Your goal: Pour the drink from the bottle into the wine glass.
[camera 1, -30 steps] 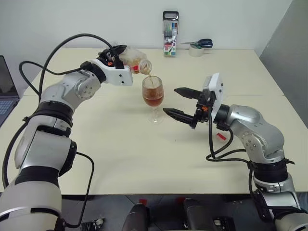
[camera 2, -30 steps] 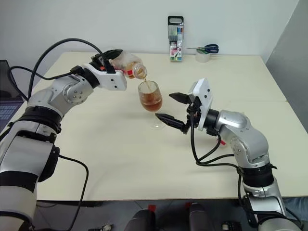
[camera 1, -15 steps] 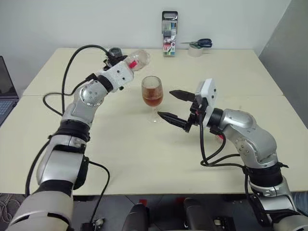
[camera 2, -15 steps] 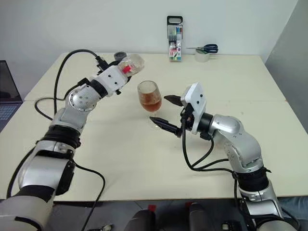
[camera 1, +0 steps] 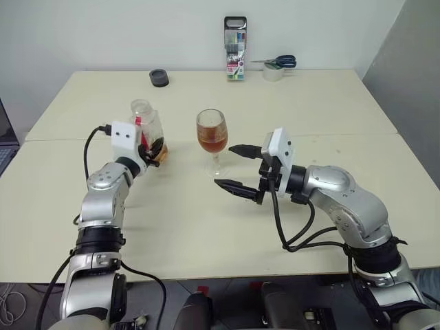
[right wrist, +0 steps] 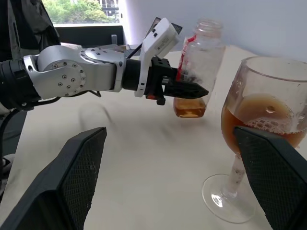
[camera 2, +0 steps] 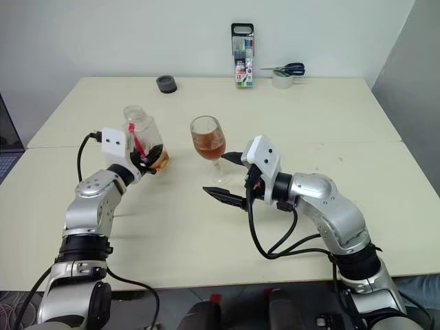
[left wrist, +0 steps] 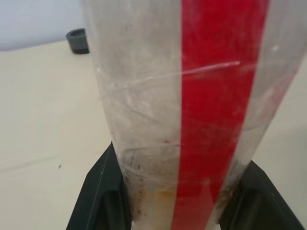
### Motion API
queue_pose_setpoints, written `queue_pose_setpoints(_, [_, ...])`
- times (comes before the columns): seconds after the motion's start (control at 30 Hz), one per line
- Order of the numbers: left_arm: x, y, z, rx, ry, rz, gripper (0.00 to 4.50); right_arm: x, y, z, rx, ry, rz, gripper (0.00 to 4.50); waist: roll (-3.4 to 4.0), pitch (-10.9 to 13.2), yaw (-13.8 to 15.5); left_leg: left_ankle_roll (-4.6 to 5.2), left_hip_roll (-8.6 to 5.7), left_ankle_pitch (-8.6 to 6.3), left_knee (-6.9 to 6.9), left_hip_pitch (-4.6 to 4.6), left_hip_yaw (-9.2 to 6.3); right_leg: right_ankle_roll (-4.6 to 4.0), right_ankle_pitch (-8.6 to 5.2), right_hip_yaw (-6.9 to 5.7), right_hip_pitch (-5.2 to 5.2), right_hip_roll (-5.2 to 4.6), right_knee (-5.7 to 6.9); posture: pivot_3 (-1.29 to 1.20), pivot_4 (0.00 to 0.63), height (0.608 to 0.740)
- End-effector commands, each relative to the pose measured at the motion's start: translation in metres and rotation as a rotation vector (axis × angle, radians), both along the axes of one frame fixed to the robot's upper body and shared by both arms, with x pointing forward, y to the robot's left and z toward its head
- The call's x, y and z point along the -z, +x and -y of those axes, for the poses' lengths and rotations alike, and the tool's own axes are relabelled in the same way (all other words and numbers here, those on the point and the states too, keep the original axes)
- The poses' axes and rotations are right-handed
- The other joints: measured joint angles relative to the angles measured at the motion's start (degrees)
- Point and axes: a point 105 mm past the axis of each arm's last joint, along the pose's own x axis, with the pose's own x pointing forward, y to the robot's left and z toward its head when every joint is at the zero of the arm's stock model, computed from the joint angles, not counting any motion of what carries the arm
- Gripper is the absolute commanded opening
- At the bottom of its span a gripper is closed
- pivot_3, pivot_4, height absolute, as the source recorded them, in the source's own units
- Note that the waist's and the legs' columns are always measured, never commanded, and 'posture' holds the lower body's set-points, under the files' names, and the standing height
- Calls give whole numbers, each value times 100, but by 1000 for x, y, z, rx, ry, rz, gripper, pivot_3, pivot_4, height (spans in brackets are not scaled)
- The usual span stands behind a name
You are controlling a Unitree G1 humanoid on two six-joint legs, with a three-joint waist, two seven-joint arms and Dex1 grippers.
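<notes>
Clamped on the upright bottle [camera 1: 146, 132], your left gripper [camera 1: 152, 152] is sitting left of the wine glass [camera 1: 212, 139], while your right gripper [camera 1: 235, 168] is gaping beside its stem.

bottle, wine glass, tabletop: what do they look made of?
Bottle: clear thin plastic by the look, scuffed and cloudy walls, glossy red label stripe.
Wine glass: looks like clear glass, smooth with bright glints on bowl and foot; clear plastic not ruled out.
Table: cream, matte, even surface with a seam; probably laminate board.
</notes>
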Motion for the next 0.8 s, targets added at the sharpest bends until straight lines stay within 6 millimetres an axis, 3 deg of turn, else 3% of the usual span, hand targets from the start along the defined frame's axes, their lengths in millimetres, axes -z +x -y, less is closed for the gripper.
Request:
queue_pose_setpoints(0.03, [-9,-6,-6,-6,-16,63,1709,-8,-6,-6,-19,4,45,4500,-2,-1,4,0,0,0,0,0,0,0,0,0,0,0,0,0,150,740])
queue_pose_setpoints(0.13, [3,-8,-8,-6,-22,39,1709,-8,-6,-8,-19,4,44,4500,-5,-3,18,0,-1,0,0,0,1,0,0,0,2,-2,-1,0,150,740])
queue_pose_setpoints(0.37, [13,-10,-8,12,-51,35,4010,-9,-5,-10,-19,4,42,4500,-12,-7,44,1,-1,-1,0,2,2,0,0,0,4,-4,-3,0,150,740])
queue_pose_setpoints(0.43, [15,-11,-7,15,-49,36,4483,-8,-6,-10,-18,2,40,4500,-12,-8,46,1,-1,-1,-1,3,3,0,0,0,4,-3,-3,0,150,740])
queue_pose_setpoints(0.57, [19,-14,-6,18,-28,35,4483,-1,-5,-9,-11,-23,37,4500,-12,-8,48,1,-1,-1,-1,4,3,0,0,0,5,-4,-3,0,150,740])
queue_pose_setpoints(0.8, [25,-25,-12,-13,8,39,4483,30,4,2,90,-62,32,4500,-18,-13,70,3,-1,-2,-2,5,5,0,0,1,7,-4,-5,0,150,740])
